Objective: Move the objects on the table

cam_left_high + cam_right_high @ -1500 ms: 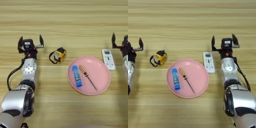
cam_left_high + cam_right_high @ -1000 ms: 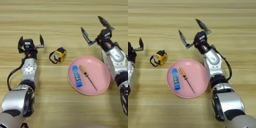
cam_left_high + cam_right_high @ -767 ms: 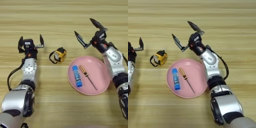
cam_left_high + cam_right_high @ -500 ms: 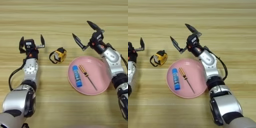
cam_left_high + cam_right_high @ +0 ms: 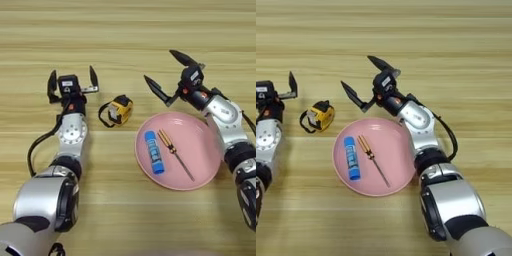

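Behind right arm [image 5: 225,117], hidden remote

A light-brown wooden table [image 5: 130,30] filled the whole view from edge to edge. Its surface was made of long planks running left to right, with fine horizontal grain and thin darker seams between the boards. The wood looked smooth and slightly glossy. Light fell evenly across it, a little brighter toward the top, with only soft, short shadows. No walls, floor, windows or other furniture could be seen anywhere around the table top.
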